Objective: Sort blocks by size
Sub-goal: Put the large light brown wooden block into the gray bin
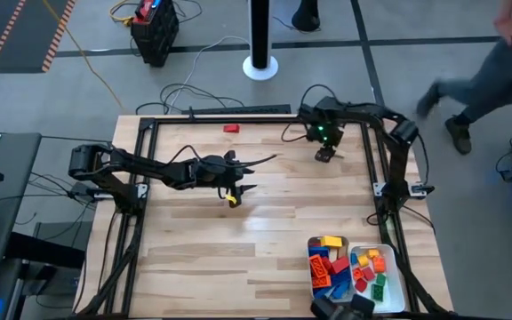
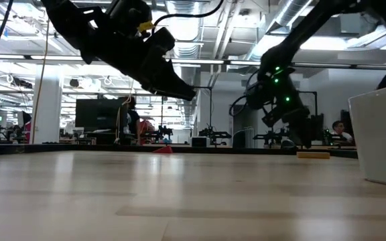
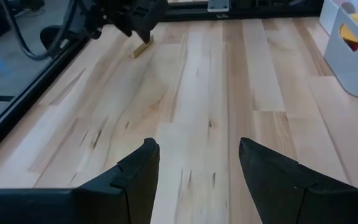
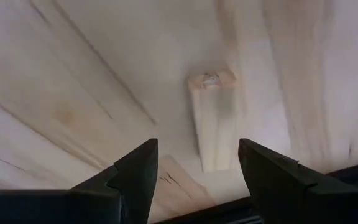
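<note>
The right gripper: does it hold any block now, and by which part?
Nothing is held. The right gripper is open above a tan block lying on the table.

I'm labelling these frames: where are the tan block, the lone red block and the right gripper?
tan block (image 4: 213, 121): right wrist view, middle of its top face.
red block (image 1: 231, 128): high view, its centre.
right gripper (image 4: 194, 171): right wrist view, between its fingertips.
</note>
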Tool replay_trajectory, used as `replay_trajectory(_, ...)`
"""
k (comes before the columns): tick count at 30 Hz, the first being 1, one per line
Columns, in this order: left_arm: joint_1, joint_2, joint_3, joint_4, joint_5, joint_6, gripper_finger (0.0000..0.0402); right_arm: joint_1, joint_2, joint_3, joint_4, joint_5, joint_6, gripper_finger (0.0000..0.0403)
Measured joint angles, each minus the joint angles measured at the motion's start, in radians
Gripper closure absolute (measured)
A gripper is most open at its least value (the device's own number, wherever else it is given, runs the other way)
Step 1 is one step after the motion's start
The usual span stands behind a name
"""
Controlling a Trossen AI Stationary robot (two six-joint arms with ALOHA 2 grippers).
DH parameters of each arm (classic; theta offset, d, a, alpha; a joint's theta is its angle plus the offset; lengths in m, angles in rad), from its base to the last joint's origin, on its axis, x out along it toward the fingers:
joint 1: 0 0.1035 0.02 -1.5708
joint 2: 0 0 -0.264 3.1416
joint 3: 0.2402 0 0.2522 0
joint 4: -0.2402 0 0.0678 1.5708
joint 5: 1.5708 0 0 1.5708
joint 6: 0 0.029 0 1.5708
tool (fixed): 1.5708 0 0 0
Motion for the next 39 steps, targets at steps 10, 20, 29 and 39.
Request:
replay_trajectory(10,0.000,0.000,0.000,-0.043,0.000,0.015,0.0189,0.042,0.136,0.119,-0.126,0.108,-0.032,0.0148)
replay_trajectory(20,0.000,0.000,0.000,-0.065,0.000,0.034,0.0189,0.054,0.064,0.110,-0.106,0.037,0.065,0.0148)
replay_trajectory(29,-0.001,-0.022,0.000,-0.164,0.001,0.032,0.0189,-0.008,-0.148,-0.119,0.130,-0.048,0.151,0.0148)
replay_trajectory(39,-0.001,-0.050,0.001,-0.134,0.002,0.049,0.0189,-0.040,-0.162,-0.176,0.128,-0.055,0.341,0.0148)
